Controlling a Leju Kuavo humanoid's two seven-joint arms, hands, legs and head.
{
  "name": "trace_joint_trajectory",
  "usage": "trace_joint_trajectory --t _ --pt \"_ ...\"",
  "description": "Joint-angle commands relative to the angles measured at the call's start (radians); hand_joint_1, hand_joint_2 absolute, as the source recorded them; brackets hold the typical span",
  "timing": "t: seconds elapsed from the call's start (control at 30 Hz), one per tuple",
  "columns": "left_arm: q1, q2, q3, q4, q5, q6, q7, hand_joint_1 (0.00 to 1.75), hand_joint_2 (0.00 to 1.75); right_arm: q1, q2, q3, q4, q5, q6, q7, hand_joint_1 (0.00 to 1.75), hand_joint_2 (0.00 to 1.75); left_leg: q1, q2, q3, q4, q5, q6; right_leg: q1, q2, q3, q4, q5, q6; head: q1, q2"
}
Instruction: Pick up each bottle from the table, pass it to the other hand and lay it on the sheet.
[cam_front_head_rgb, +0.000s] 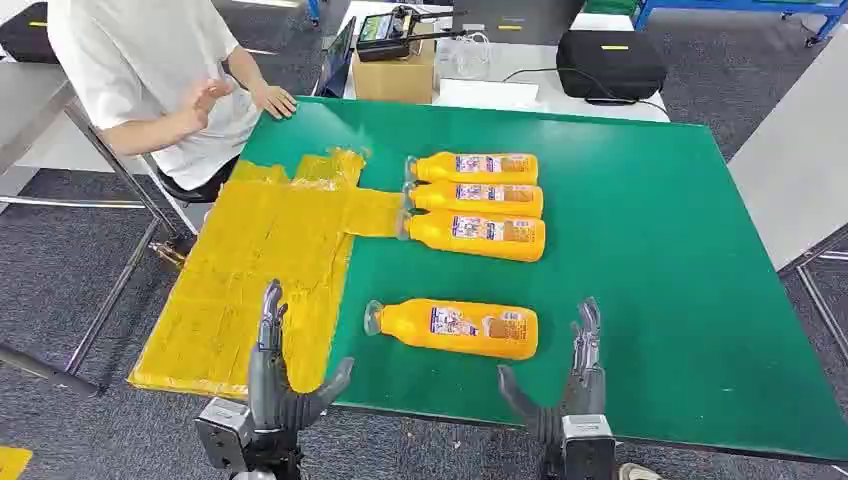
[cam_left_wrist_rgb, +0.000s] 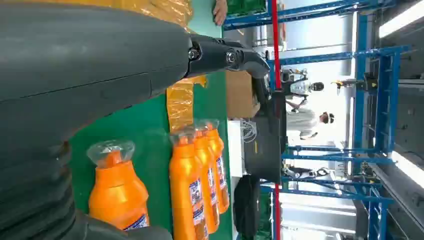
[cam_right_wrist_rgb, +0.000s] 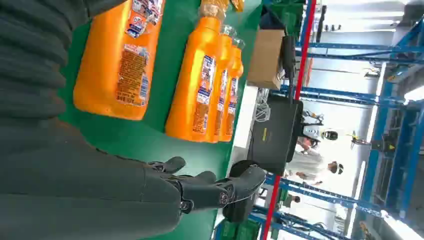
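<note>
An orange bottle (cam_front_head_rgb: 455, 328) (cam_left_wrist_rgb: 118, 196) (cam_right_wrist_rgb: 119, 65) lies on its side near the green table's front edge, cap toward the yellow sheet (cam_front_head_rgb: 262, 262). Three more orange bottles (cam_front_head_rgb: 478, 196) (cam_left_wrist_rgb: 200, 175) (cam_right_wrist_rgb: 210, 90) lie side by side farther back, caps touching a strip of the sheet. My left hand (cam_front_head_rgb: 275, 375) (cam_left_wrist_rgb: 220, 55) stands open over the sheet's near corner, left of the single bottle. My right hand (cam_front_head_rgb: 570, 385) (cam_right_wrist_rgb: 210, 187) stands open at the front edge, just right of that bottle's base. Neither hand touches anything.
A person in a white shirt (cam_front_head_rgb: 160, 70) sits at the far left corner with one hand on the table (cam_front_head_rgb: 640, 230) and the other raised. A cardboard box (cam_front_head_rgb: 395, 75), a black case (cam_front_head_rgb: 610, 60) and electronics stand behind the table. A grey table (cam_front_head_rgb: 795, 160) is at right.
</note>
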Motion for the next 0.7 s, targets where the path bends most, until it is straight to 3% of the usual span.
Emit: trace_joint_trajectory --t 0.03,0.33,0.47,0.7 --pt "-0.017 0.011 0.011 0.037 0.000 0.000 0.001 0.00 1.75 -0.037 -0.031 0.007 0.047 0.007 0.013 0.012 0.00 1.75 0.000 0.000 0.003 -0.002 0.000 0.002 0.000 0.001 0.002 -0.002 0.000 -0.003 0.000 0.000" --pt "-0.017 0.011 0.011 0.037 0.000 0.000 0.001 0.00 1.75 -0.037 -0.031 0.007 0.047 0.007 0.013 0.012 0.00 1.75 0.000 0.000 0.003 -0.003 0.000 0.003 0.001 0.001 0.003 -0.003 0.000 -0.004 0.000 0.000" --pt "-0.015 0.016 0.015 0.034 0.001 -0.019 0.000 0.00 1.75 -0.081 -0.103 0.050 0.118 0.159 0.052 0.110 0.00 1.75 0.000 0.000 0.003 -0.002 0.000 0.002 0.001 0.001 0.003 -0.003 0.001 -0.003 0.000 0.000" --pt "-0.043 0.004 0.017 0.056 -0.006 -0.055 -0.001 0.00 1.75 -0.195 -0.129 -0.016 0.176 0.360 0.093 0.202 0.00 1.75 0.000 0.001 0.003 -0.003 0.001 0.003 0.001 0.002 0.003 -0.004 0.001 -0.004 0.000 0.000"
